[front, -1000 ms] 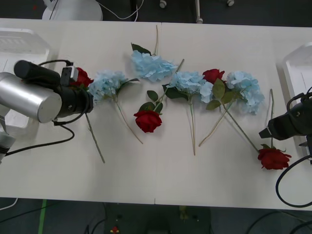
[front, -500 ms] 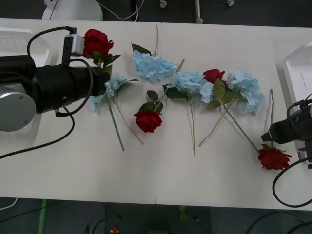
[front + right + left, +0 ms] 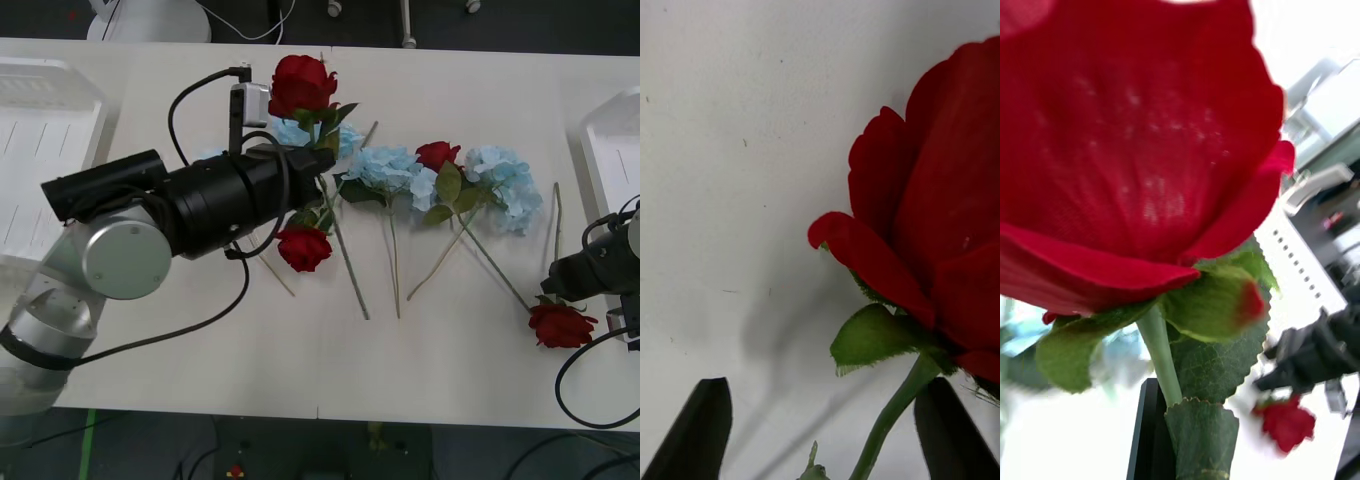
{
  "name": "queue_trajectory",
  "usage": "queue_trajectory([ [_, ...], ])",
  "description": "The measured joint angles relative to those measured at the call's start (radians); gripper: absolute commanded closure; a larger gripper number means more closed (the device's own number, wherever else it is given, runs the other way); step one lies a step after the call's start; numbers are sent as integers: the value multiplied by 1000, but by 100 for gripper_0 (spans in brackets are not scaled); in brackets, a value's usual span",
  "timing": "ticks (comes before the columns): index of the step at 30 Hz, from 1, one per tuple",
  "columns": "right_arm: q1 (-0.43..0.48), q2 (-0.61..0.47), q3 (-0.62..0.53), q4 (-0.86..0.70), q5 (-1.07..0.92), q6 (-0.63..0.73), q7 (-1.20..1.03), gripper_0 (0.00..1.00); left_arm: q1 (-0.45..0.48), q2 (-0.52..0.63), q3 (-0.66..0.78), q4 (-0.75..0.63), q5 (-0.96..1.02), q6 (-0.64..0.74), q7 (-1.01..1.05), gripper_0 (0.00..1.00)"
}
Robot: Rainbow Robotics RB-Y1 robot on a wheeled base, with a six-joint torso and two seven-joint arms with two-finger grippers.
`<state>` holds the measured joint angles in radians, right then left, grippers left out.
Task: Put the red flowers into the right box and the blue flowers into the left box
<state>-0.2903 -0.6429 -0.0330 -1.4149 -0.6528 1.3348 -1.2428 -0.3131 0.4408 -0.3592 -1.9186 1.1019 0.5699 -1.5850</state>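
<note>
We saw the left gripper [image 3: 318, 165] clamped on the thin green stem of a deep-red artificial rose [image 3: 301, 84], lifted above the table's far middle, its stem trailing down toward the near edge. In the left wrist view that held rose [image 3: 1142, 142] loomed just above the black fingers [image 3: 1154, 431].

The right gripper [image 3: 556, 278] hung near the table's right edge, just beside a second red rose [image 3: 561, 324] lying flat there. In the right wrist view its black fingers [image 3: 696, 435] stood wide apart on either side of that rose's stem, the bloom [image 3: 940, 217] resting on the white table [image 3: 737, 150].

A third red rose [image 3: 303, 247] and a fourth [image 3: 437, 154] lay mid-table among pale sky-blue fluffy flower heads [image 3: 392, 170] and [image 3: 503, 180].

The shallow white plastic tray with rounded corners [image 3: 45, 160] sat at the left edge, and another white tray [image 3: 612, 145] at the right edge.
</note>
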Motion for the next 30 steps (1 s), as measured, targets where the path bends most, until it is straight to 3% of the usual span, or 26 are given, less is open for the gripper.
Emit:
queue_trajectory([
  [4,0,2,0,1,0,-1,1,100,-32,-25,-71,65,-3,-81,0,100],
  [18,0,2,-19,-3,-90,47,83,100,-67,-30,-109,109,26,-151,0,100],
  [26,0,-10,-23,-144,-234,131,122,100,-67,-30,-109,110,44,-162,0,100],
  [30,0,-46,-49,-261,-326,229,366,100,-67,-30,-109,110,60,-168,0,100],
])
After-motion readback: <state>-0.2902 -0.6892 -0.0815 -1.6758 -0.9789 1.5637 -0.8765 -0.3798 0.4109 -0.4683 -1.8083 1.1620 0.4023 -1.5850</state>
